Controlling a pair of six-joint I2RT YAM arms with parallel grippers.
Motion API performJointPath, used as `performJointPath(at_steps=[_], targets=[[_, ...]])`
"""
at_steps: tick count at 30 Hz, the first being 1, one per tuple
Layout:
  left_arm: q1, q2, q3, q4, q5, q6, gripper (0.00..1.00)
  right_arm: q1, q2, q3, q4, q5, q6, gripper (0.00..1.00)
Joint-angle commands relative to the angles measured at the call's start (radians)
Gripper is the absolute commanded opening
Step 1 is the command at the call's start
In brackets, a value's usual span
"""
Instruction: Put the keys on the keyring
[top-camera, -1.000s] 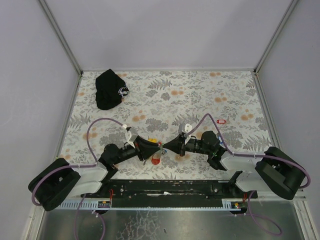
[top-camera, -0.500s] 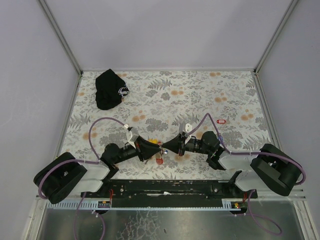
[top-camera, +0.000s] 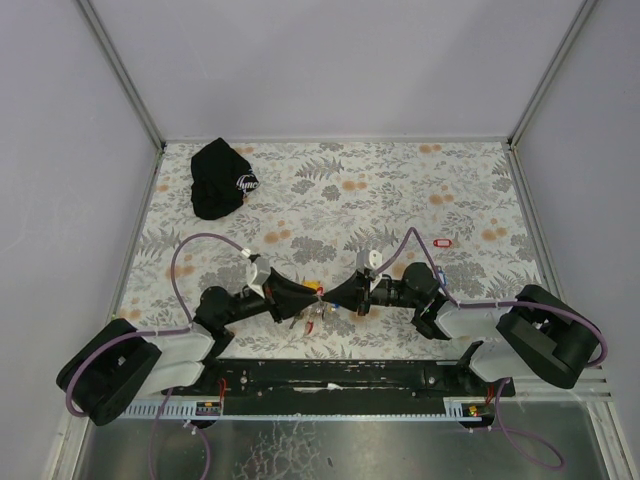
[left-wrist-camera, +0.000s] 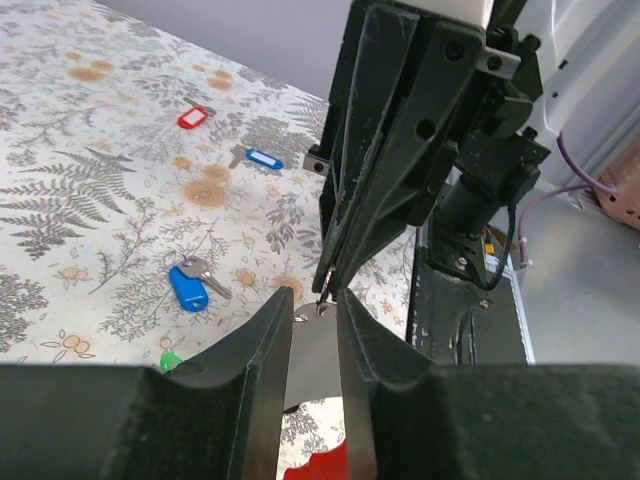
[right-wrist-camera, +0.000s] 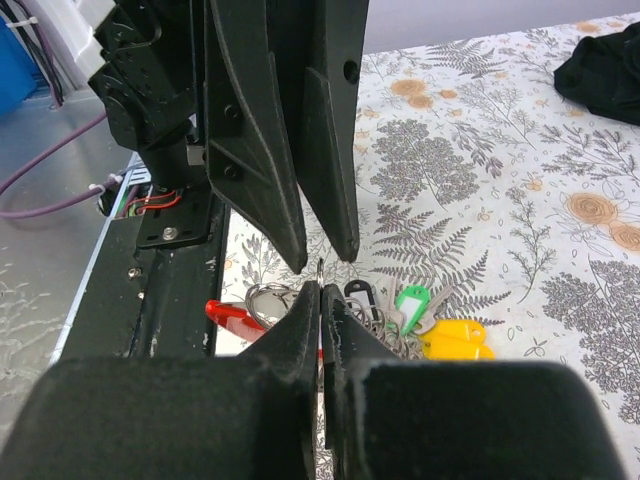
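The right hand (right-wrist-camera: 320, 290) pinches the thin, springy, slippery keyring (right-wrist-camera: 318, 268); left hand (left-wrist-camera: 313, 305) part-spread; grip the ring's rim.

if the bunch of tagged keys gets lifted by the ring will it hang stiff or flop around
Likely floppy: the keys lie splayed in a loose heap, each tag angled differently. Probably light, being thin metal with small plastic tags. The ring looks like thin wire, so it may slip or twist in a pincer.

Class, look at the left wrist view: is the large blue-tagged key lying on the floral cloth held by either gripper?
No. The blue-tagged key lies loose on the floral cloth, apart from the left gripper.
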Motion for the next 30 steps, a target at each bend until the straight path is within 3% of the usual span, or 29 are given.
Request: performJointPath(at_steps=[1,6,24,30], targets=[[0.012,0.0,0.032,-0.018,0.102,0.039,0.23,-0.002,-0.008,0.009,0.101,-0.042,-0.002,0.0],[0.016,0.046,0.045,0.019,0.144,0.022,0.23,-0.002,-0.008,0.01,0.1,-0.06,0.001,0.0],[0.025,0.054,0.048,0.021,0.193,0.015,0.0,-0.012,-0.016,-0.002,0.132,-0.071,0.024,0.0],[0.025,0.038,0.053,-0.01,0.193,0.026,0.0,-0.016,-0.019,-0.006,0.139,-0.081,0.034,0.0]])
